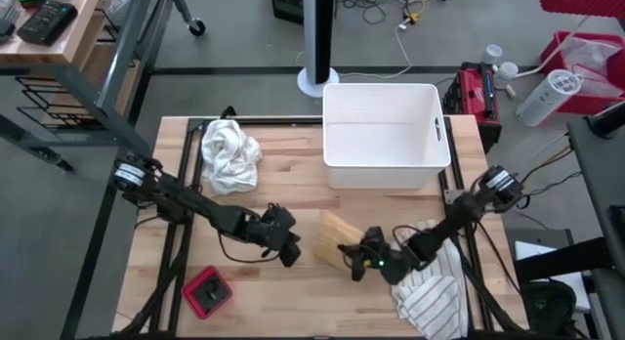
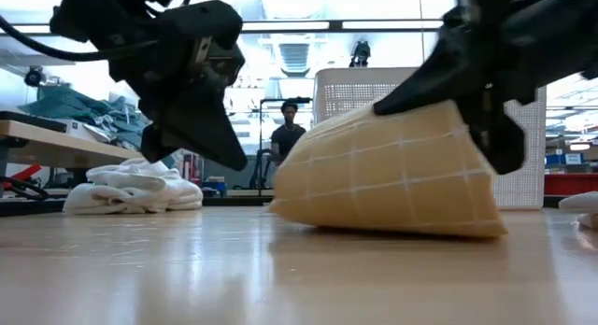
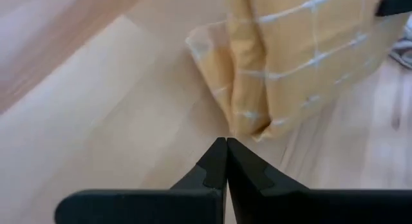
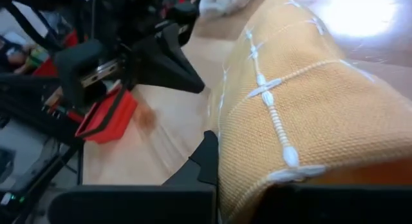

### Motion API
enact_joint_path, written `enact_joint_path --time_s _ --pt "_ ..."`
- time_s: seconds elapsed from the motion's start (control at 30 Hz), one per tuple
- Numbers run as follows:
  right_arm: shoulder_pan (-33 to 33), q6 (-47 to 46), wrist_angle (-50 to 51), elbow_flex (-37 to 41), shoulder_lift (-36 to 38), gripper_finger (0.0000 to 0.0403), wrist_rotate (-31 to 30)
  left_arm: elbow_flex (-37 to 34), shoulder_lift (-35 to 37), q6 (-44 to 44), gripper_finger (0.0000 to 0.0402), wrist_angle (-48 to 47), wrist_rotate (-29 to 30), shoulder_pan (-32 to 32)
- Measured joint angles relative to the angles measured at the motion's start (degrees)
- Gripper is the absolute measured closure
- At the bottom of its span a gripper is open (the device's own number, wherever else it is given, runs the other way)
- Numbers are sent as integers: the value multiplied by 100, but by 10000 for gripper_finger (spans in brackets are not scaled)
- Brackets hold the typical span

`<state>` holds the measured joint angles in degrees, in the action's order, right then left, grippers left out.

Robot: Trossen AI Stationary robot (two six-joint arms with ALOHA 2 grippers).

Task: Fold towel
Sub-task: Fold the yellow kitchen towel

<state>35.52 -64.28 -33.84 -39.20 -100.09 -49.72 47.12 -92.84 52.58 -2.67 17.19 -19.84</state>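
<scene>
Wooden table (image 1: 293, 291) holds three towels: yellow towel (image 1: 336, 238), two others.

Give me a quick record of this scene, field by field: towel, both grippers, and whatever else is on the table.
towel: yellow checked towel, folded, mid-table
right gripper: right gripper shut on the towel's edge
left gripper: left gripper shut, empty, just short of the towel
bin: white bin, far side
other cloths: white cloth, striped cloth
red item: red object, near edge

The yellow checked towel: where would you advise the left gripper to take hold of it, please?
Probably the free corner of the yellow checked towel facing the left gripper, approached low along the table: there the folded layers lie near the wood, while the right gripper holds the far edge raised.
</scene>
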Motion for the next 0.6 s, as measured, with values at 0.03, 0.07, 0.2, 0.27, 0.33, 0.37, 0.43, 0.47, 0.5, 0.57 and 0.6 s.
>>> enact_joint_path --time_s 0.03,0.07,0.2,0.27,0.33,0.37,0.43,0.47,0.5,0.57,0.6 --pt "91 -4 -29 12 0 402 -161 21 -1 -5 402 -14 81 0" --pt "175 61 -92 23 0 402 -303 56 -2 -22 402 -12 180 -2" --pt "462 688 -630 26 13 402 -724 159 -2 -80 401 -5 609 0" --pt "612 762 -680 26 13 402 -950 229 -2 -174 402 -3 656 1" --pt "784 554 -608 37 13 403 -1293 307 -2 -295 402 12 680 0" --pt "854 326 -491 53 16 403 -1456 342 -2 -344 402 10 682 0" --pt "971 -222 -115 76 17 403 -1657 415 -2 -452 402 -8 683 0" --pt "1006 -536 104 82 17 403 -1700 462 -2 -504 402 -5 690 0" --pt "1029 -852 310 83 17 403 -1719 507 -2 -556 402 13 692 0" --pt "1086 -1362 601 70 -30 403 -1758 581 -2 -649 402 -4 695 0" --pt "1139 -1467 626 66 -77 403 -1820 621 -2 -689 401 -16 700 0"
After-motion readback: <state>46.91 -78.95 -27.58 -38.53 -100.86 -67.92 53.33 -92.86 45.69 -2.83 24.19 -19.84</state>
